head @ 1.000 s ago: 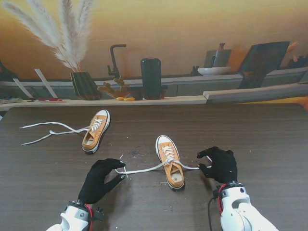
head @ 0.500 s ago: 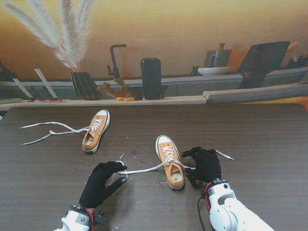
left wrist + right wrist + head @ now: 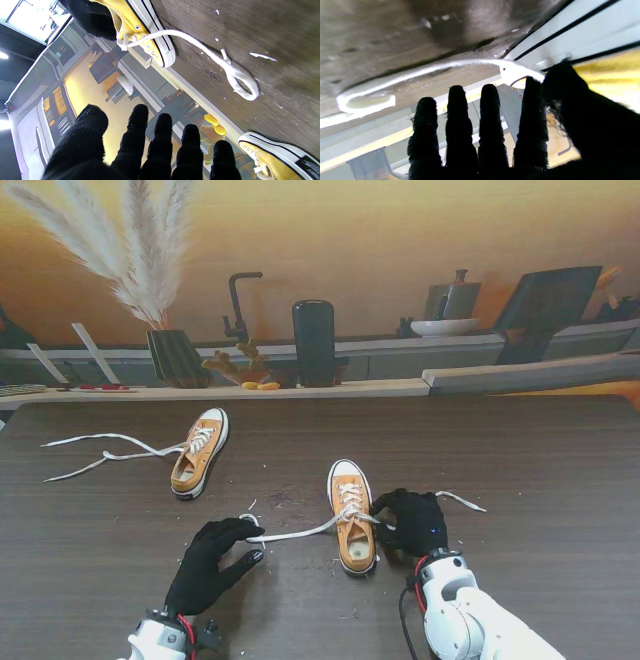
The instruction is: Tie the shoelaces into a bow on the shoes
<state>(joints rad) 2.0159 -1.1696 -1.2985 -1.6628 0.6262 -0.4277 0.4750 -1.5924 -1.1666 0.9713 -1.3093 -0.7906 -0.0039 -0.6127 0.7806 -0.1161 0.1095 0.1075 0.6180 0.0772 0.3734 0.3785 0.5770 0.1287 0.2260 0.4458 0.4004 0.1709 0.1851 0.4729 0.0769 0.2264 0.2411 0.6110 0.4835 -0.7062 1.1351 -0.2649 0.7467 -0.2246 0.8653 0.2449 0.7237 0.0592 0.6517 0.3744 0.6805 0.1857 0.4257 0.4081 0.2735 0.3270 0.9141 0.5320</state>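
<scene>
We see a dark wood table (image 3: 540,460) carrying two yellow shoes, one near us (image 3: 353,515), one farther left (image 3: 199,451), their white laces (image 3: 105,450) trailing across it.

A dark wood-grain surface (image 3: 540,470) is seen, flecked with small white scraps (image 3: 268,502). Behind its far edge a printed backdrop is set, on which a vase (image 3: 176,357) of pampas grass (image 3: 120,240), a black tap (image 3: 238,305), a dark cylinder (image 3: 314,342) and a white bowl (image 3: 444,327) are shown.
</scene>
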